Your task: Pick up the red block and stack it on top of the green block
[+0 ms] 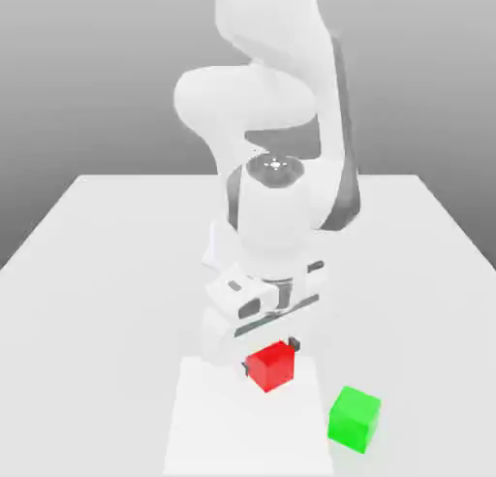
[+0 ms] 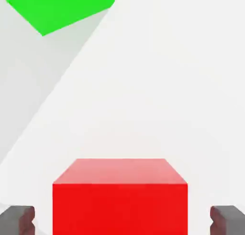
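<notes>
Claw [image 1: 271, 359] is spread, with red block [image 1: 270, 366] between its fingers
In the exterior view, the red block is at lower center, and the hand view shows a gap on each side of it, so the fingers do not touch it; the green block [image 1: 355, 419] lies at lower right of the exterior view

The exterior view faces the arm from farther off; the hand view looks close between the jaws [image 1: 271, 357], both sharing the glossy red cube [image 1: 270, 366] [image 2: 120, 208].

Bright, washed-out whites over a smooth grey backdrop, with a soft faint shadow beside the green block [image 2: 62, 9].
</notes>
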Controlling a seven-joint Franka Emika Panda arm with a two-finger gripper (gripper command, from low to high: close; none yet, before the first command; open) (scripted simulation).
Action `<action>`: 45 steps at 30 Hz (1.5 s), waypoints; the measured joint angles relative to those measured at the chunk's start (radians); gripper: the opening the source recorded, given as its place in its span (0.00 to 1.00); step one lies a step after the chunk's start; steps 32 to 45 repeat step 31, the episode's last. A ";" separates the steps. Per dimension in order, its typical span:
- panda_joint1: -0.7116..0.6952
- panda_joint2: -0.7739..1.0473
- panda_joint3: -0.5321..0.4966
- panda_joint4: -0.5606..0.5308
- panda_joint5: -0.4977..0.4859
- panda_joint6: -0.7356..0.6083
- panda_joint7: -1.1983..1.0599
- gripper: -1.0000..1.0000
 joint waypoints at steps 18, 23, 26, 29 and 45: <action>0.078 -0.210 0.030 0.131 -0.067 -0.341 0.180 0.00; 0.141 -0.122 0.062 0.286 -0.057 -0.408 0.294 0.00; 0.143 -0.022 0.060 0.303 -0.064 -0.325 0.309 0.00; 0.145 0.035 0.057 0.307 -0.069 -0.272 0.314 1.00; 0.145 0.035 0.057 0.307 -0.069 -0.272 0.314 1.00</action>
